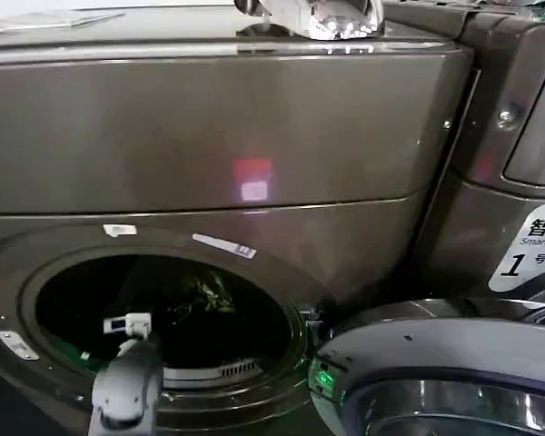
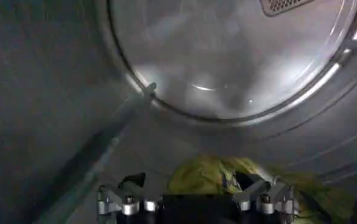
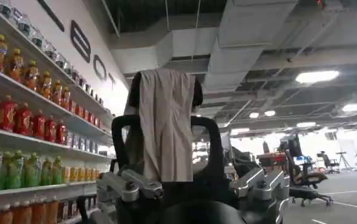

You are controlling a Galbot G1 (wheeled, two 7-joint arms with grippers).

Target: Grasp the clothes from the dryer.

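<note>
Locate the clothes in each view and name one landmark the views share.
Head view: the clothes lie deep inside the dryer drum, upper middle of the dark mouth.
Left wrist view: clothes on the drum floor beyond the left pincer.
Right wrist view: not in it.
Shared landmark: the drum's perforated vent.

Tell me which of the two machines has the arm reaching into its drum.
The dryer on the left, door open: the left arm reaches into its dark drum mouth toward the clothes. The neighbouring machine has no arm in it.

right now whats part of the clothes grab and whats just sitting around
Job: the clothes, the dryer, left gripper inside the drum.

Lying about: shiny item on the dryer top, neighbouring machine, drink shelves, chair with cloth, right gripper away from the job.
</note>
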